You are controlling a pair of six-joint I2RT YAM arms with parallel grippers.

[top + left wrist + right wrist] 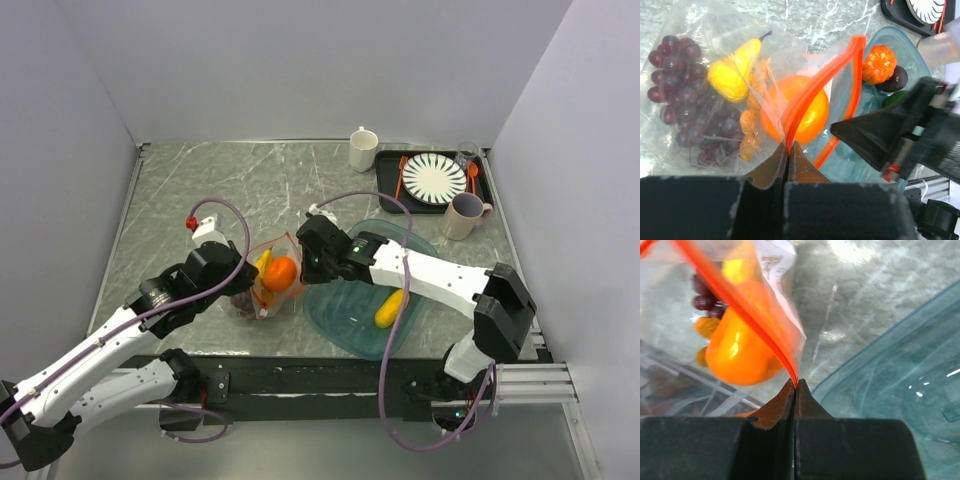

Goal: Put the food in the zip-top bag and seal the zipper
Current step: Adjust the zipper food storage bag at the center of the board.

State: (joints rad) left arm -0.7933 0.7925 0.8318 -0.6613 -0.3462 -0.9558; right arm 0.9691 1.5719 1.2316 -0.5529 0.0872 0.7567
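The clear zip-top bag (262,285) lies left of centre and holds a big orange (281,272), a purple grape bunch (682,95), a yellow pear (735,70) and small tan pieces. Its orange-red zipper (827,75) stands open in a loop. My left gripper (788,146) is shut on the left side of the zipper loop. My right gripper (795,384) is shut on the right side of the loop, beside the orange (742,350). A yellow piece (391,308), a small orange fruit (879,64), a dark plum (896,80) and a green fruit (895,99) lie in the teal tray (425,245).
A white mug (363,149) stands at the back. A striped plate (434,178) on a black tray, with an orange fork (400,175) and spoon (472,178), and a pinkish mug (462,216) stand at the back right. Walls close in left, back and right.
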